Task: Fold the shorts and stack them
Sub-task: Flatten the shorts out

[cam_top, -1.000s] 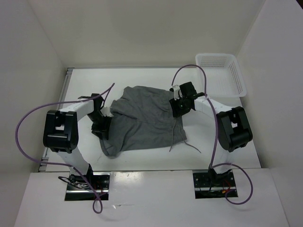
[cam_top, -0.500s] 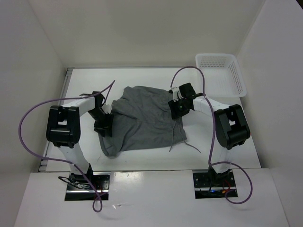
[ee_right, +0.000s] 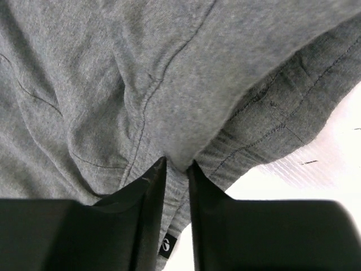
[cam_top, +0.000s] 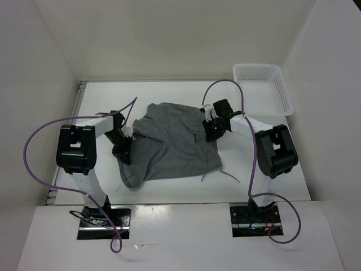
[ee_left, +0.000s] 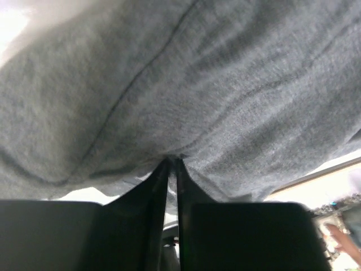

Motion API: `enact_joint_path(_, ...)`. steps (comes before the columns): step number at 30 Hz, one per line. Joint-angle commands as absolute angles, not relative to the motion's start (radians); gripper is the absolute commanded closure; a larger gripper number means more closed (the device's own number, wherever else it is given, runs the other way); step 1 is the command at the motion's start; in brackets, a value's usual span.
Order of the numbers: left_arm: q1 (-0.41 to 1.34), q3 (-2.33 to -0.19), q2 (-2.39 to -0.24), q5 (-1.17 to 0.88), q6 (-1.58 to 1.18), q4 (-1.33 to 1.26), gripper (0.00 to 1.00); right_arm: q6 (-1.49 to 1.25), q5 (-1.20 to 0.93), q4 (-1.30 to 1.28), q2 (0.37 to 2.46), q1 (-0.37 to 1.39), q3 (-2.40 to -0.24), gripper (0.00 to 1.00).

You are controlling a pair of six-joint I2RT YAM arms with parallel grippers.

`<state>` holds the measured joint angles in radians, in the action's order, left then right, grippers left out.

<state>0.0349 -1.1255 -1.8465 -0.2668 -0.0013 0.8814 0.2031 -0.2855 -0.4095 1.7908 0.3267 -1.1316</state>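
The grey shorts (cam_top: 169, 144) lie spread and rumpled on the white table, with a thin dark drawstring (cam_top: 207, 164) trailing off the near right edge. My left gripper (cam_top: 125, 148) is at the shorts' left edge, shut on a pinch of the grey fabric (ee_left: 186, 101). My right gripper (cam_top: 211, 130) is at the shorts' right edge, shut on a fold of the fabric (ee_right: 180, 113) near the waistband seam, with a small black label (ee_right: 167, 246) between the fingers.
A white perforated basket (cam_top: 264, 87) stands at the back right corner. White walls close in the table on the left, back and right. Purple cables (cam_top: 34, 147) loop beside each arm.
Both grippers have closed on the fabric. The left arm's elbow has moved a little to the right; the shorts' left and right edges have bunched up a bit.
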Motion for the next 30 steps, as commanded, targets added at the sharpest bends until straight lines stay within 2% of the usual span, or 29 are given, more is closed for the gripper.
enact_joint_path(1, 0.031, -1.141, -1.881, -0.322, 0.0, 0.877, 0.88, 0.209, -0.301, -0.391, 1.749, 0.322, -1.134, 0.77)
enact_joint_path(5, 0.031, -1.141, -1.852, -0.313, 0.0, 0.877, 1.0, 0.218, -0.278, -0.391, 1.74, 0.322, -1.124, 0.92)
enact_joint_path(7, 0.031, -1.169, -1.823, -0.282, 0.0, 0.877, 1.0, 0.218, -0.278, -0.391, 1.729, 0.322, -1.124, 0.99)
enact_joint_path(13, 0.031, -1.285, -1.668, -0.141, 0.0, 0.89, 1.0, 0.281, -0.247, -0.42, 1.678, 0.322, -1.184, 0.99)
enact_joint_path(19, 0.031, -1.296, -1.646, -0.075, 0.0, 0.914, 1.0, 0.322, -0.258, -0.453, 1.648, 0.304, -1.184, 0.99)
enact_joint_path(23, 0.017, -1.362, -1.646, 0.001, 0.0, 0.876, 1.0, 0.322, -0.301, -0.474, 1.647, 0.27, -1.285, 0.99)
enact_joint_path(30, -0.057, -1.523, -1.669, 0.0, 0.0, 0.805, 1.0, 0.131, -0.445, -0.462, 1.71, 0.138, -1.474, 0.99)
